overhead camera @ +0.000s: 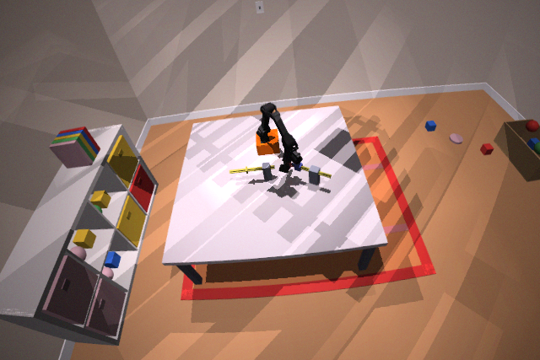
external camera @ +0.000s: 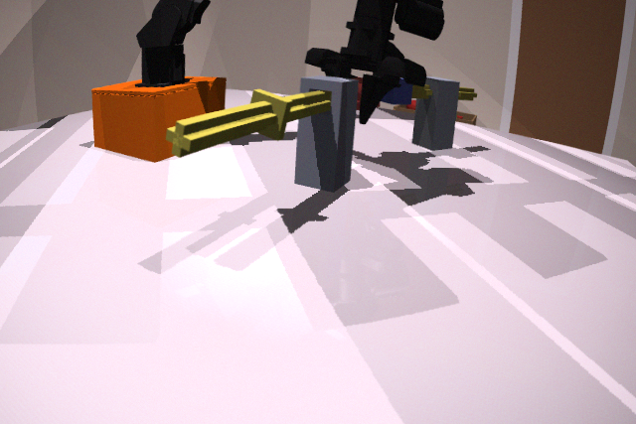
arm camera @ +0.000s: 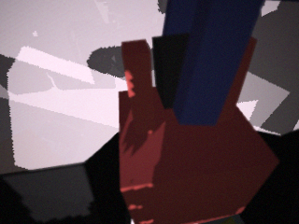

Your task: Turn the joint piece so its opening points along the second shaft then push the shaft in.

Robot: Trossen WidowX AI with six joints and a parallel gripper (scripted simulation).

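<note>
The red joint piece (arm camera: 196, 173) (external camera: 359, 92) is hinged on a blue fork (arm camera: 206, 65) (external camera: 398, 93) (overhead camera: 298, 167). The fork is on the end of the fixed yellow shaft (overhead camera: 325, 174) (external camera: 467, 93), which runs through the right grey block (overhead camera: 314, 175) (external camera: 436, 116). My gripper (overhead camera: 290, 165) (arm camera: 162, 128) is shut on the joint piece, a finger on each side. The second yellow shaft (overhead camera: 237, 170) (external camera: 226, 121), with a collar (external camera: 277, 113), passes through the left grey block (overhead camera: 267, 172) (external camera: 336, 152). The joint's opening faces away from the wrist view; its exact direction is hidden.
The arm stands on an orange base (overhead camera: 267, 147) (external camera: 123, 121) behind the blocks, on the white table (overhead camera: 226, 233) (external camera: 205, 357). Both grey blocks stand close beside the gripper. A shelf unit (overhead camera: 39, 212) stands left of the table.
</note>
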